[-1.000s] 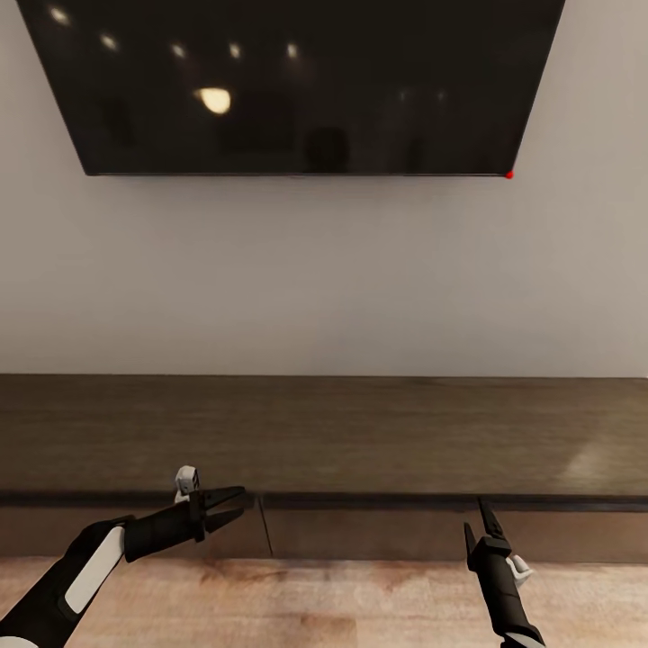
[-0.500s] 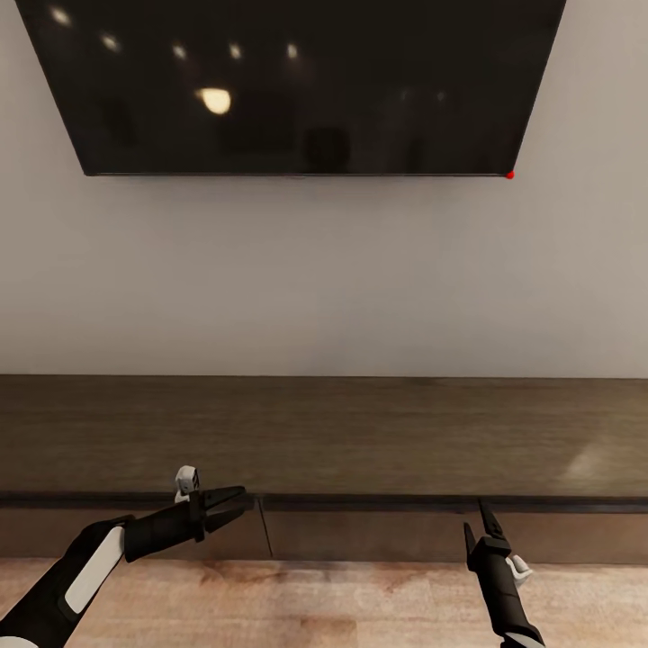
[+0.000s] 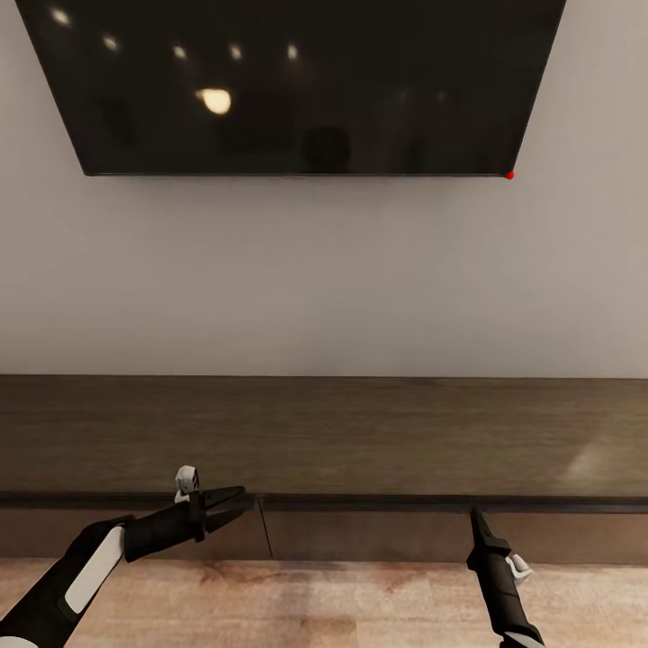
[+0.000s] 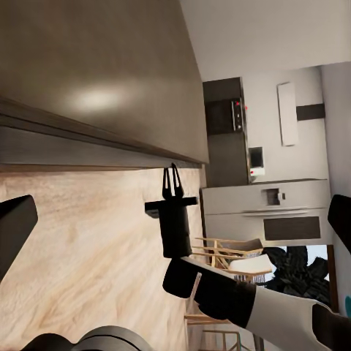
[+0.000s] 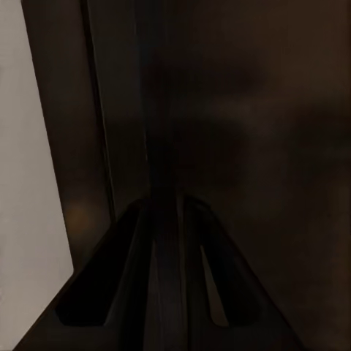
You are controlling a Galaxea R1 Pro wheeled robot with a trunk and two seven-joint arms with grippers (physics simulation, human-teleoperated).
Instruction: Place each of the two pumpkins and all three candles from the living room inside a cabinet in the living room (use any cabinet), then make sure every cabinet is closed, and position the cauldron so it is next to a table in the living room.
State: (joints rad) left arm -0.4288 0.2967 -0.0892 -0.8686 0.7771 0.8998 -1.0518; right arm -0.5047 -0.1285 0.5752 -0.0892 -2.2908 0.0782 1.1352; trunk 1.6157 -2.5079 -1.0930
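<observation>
The long, low dark-brown cabinet runs along the wall in front of me, with plain front panels and a thin seam between two of them. My left gripper is open and empty, level with the cabinet's top front edge, just left of that seam. My right gripper points up at the front panel farther right, its fingers closed on the panel's top edge; it also appears as the right gripper in the left wrist view. The pumpkins, candles and cauldron are out of view.
A large black TV hangs on the white wall above the cabinet. Light wood floor lies under both arms. The left wrist view looks past the cabinet's end to kitchen appliances and wooden chairs.
The right gripper's fingers have come together from a slightly spread stance. The left arm and the camera have not moved.
</observation>
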